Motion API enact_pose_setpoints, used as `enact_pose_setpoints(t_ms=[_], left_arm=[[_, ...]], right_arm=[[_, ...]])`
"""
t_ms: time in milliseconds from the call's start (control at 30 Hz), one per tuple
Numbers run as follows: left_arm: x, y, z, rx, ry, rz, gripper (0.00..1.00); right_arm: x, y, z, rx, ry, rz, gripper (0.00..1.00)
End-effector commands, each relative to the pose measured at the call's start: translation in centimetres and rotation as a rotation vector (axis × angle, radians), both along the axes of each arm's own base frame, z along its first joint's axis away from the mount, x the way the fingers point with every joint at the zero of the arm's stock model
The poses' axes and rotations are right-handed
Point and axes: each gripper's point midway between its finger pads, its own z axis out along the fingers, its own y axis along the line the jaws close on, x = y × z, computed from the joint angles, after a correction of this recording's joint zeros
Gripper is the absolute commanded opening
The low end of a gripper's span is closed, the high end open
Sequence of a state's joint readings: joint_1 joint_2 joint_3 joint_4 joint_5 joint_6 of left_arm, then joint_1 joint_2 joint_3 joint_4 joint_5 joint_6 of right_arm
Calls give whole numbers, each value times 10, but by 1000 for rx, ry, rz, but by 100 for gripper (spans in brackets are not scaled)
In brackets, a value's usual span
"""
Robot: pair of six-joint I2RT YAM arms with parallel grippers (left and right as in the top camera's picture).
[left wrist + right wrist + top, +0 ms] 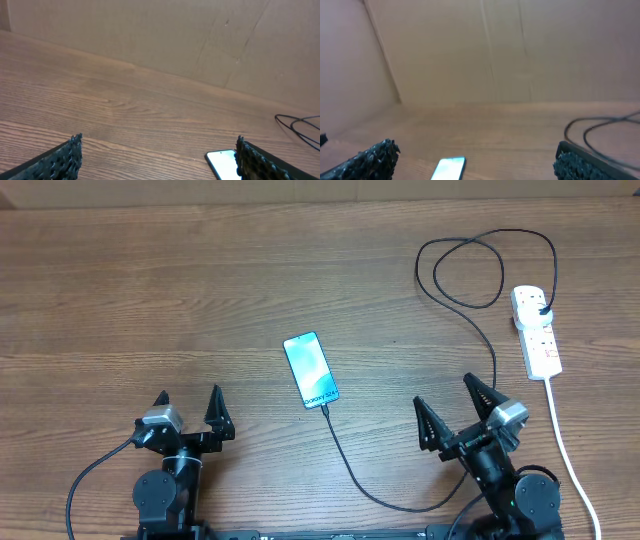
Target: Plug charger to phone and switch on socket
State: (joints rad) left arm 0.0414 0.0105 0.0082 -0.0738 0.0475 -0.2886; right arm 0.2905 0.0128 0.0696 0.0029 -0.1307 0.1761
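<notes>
End of the plug-in step: left gripper point(188, 406) and right gripper point(443, 391) both gape wide, empty; the phone point(311, 370) lies between them, charger point(343, 448) tip at its near end, socket point(537, 332) far right. That tip is already seated.

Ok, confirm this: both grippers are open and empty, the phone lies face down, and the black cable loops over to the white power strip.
Wrong on one point: the phone lies face up, its light blue screen showing in the overhead view. The rest holds: left gripper and right gripper open and empty, black cable looping to the white power strip.
</notes>
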Motion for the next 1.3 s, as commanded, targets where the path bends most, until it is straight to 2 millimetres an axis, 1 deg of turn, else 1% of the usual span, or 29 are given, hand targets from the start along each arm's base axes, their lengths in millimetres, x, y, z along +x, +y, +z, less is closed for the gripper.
enact_pose_setpoints(t_ms=[0, 100, 200, 233, 267, 333, 367, 400, 1267], left_arm=[[0, 3, -1, 13, 0, 12, 99], [0, 3, -1, 13, 0, 12, 100], [0, 3, -1, 13, 0, 12, 99], [0, 3, -1, 13, 0, 12, 100], [0, 3, -1, 13, 0, 12, 100], [0, 3, -1, 13, 0, 12, 100], [0, 3, -1, 13, 0, 12, 100], [0, 3, -1, 13, 0, 12, 100], [0, 3, -1, 13, 0, 12, 99]], right_arm=[[1, 1, 3, -5, -85, -3, 100], [1, -4, 9, 2, -107, -33, 100], [4, -7, 2, -6, -79, -52, 100], [6, -6, -13, -24, -22, -50, 100], [7, -6, -17, -30, -5, -50, 100], [8, -5, -39, -52, 82, -43, 100], [8, -5, -46, -55, 111, -42, 100], [8, -5, -47, -54, 118, -41, 100], [8, -5, -47, -55, 118, -43, 100]])
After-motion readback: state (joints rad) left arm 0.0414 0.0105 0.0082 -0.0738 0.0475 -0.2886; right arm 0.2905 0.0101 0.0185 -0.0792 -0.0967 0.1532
